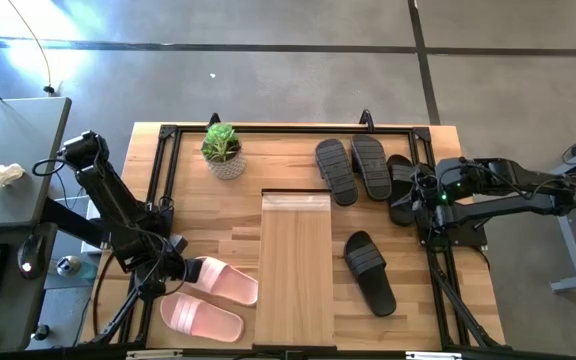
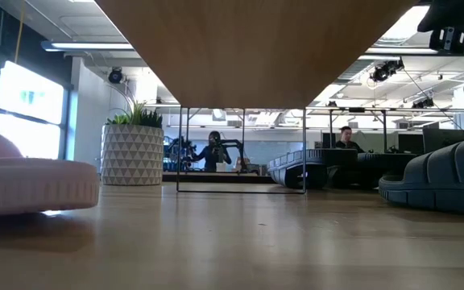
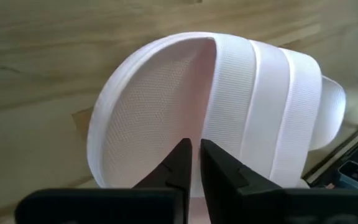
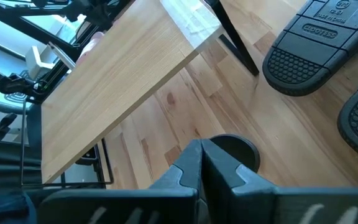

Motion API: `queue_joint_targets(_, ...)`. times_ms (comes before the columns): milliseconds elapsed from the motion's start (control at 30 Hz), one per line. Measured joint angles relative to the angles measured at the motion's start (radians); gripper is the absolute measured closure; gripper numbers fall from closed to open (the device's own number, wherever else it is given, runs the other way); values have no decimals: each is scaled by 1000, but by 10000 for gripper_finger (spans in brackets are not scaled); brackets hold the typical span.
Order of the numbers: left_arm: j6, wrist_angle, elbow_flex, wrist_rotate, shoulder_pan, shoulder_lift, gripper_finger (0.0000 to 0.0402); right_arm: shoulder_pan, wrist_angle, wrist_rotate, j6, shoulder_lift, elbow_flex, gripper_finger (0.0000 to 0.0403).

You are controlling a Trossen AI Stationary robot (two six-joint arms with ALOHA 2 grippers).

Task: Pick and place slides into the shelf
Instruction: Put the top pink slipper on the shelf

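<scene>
Two pale pink slides lie sole-down near the table's near left corner, one (image 1: 226, 281) beside my left gripper (image 1: 181, 270) and one (image 1: 201, 318) nearer the edge. In the left wrist view my left gripper (image 3: 196, 155) is shut and points down at the footbed (image 3: 148, 118) of the pink slide, next to its strap (image 3: 263, 106). The shelf (image 1: 296, 272) is a long light-wood plank in mid-table. Two black slides (image 1: 336, 171) (image 1: 370, 165) lie sole-up at the far side, and another (image 1: 370, 272) lies right of the shelf. My right gripper (image 1: 415, 198) is shut and raised (image 2: 449, 36) over a fourth black slide (image 1: 400, 185). My left gripper comes down on the pink slide's footbed (image 3: 166, 134) from above with shut fingers. Its own fingers hide the spot, so I cannot tell whether it touches. The slide lies flat on the table (image 2: 31, 181).
A potted plant (image 1: 223, 150) stands at the far left of the table, behind the shelf's far end. A black frame (image 1: 168, 140) runs round the tabletop. Bare wood lies between the shelf and the pink slides. A side desk (image 1: 8, 180) stands to the left.
</scene>
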Motion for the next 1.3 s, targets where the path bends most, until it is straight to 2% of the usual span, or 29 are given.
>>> queue_joint_targets(233, 80, 69, 0, -5, 0, -16, 377, 0, 0, 0, 2, 0, 0, 402)
queue_joint_targets(333, 46, 2, 0, 60, 0, -30, 365, 0, 0, 0, 2, 0, 0, 402)
queue_joint_targets(433, -40, -66, 0, 91, -1, -51, 343, 0, 0, 0, 20, 0, 0, 402)
queue_joint_targets(667, 18, -63, -4, 3, 1, -127, 272, 0, -1, -10, 36, 0, 0, 402)
queue_joint_targets(767, 8, 37, -67, 6, -1, -147, 247, 0, 0, -11, 37, 0, 0, 402)
queue_joint_targets(867, 5, 291, -180, 0, 0, -147, 229, 0, -1, -14, 39, 0, 0, 402)
queue_joint_targets(1000, 77, 585, -284, -115, 0, -147, 214, 0, -1, -14, 40, 0, 0, 402)
queue_joint_targets(1167, 90, 588, -303, -131, 0, -147, 213, 0, 0, -5, 40, 0, 0, 402)
queue_joint_targets(1300, 95, 584, -303, -150, 0, -146, 231, 0, -1, 6, 38, 0, 0, 402)
